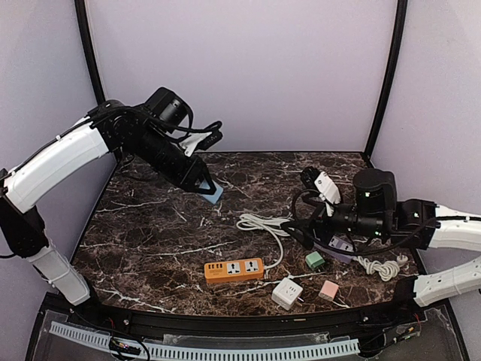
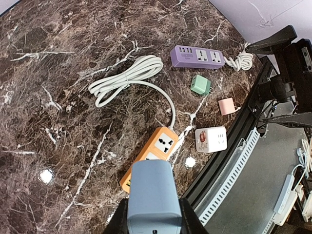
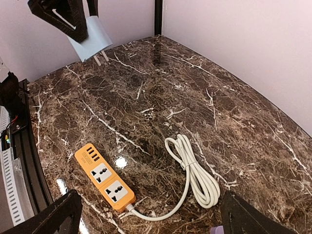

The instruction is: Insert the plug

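I see the dark marble table (image 1: 150,226) with my left gripper (image 1: 204,184) raised over its far left, clenched on the light blue plug (image 1: 214,194), prongs pointing down and well apart from the orange power strip (image 1: 234,269) near the front edge. My right gripper (image 3: 150,204) hangs released, fingers spread wide, above the strip's coiled white cord (image 1: 263,223). A purple power strip (image 2: 197,56) lies to the right. Near it sit a white cube adapter (image 1: 286,292), a green adapter (image 1: 315,260) and a pink adapter (image 1: 328,290).

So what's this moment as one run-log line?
left end effector: shut on blue plug, in the air | right end effector: open, empty | orange power strip: on table, plug not in
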